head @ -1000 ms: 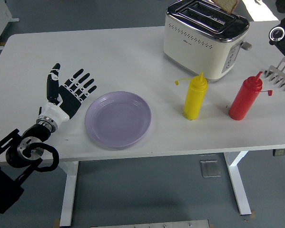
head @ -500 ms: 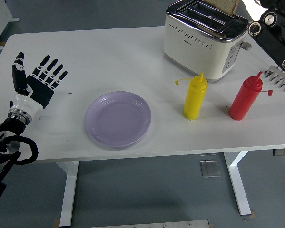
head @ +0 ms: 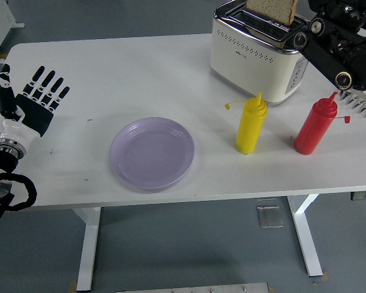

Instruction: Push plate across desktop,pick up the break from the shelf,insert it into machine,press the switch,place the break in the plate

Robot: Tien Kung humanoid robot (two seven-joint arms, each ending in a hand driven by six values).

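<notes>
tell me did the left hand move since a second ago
Yes. The left hand, fingers spread, has drawn back leftward, away from the purple plate, which stayed put; it now sits near the table's left edge.

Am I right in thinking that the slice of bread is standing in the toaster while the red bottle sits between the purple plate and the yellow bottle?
No. In the head view, the yellow bottle stands between the purple plate and the red bottle, which is furthest right. The slice of bread does not stand in the toaster; the right hand holds it above.
</notes>
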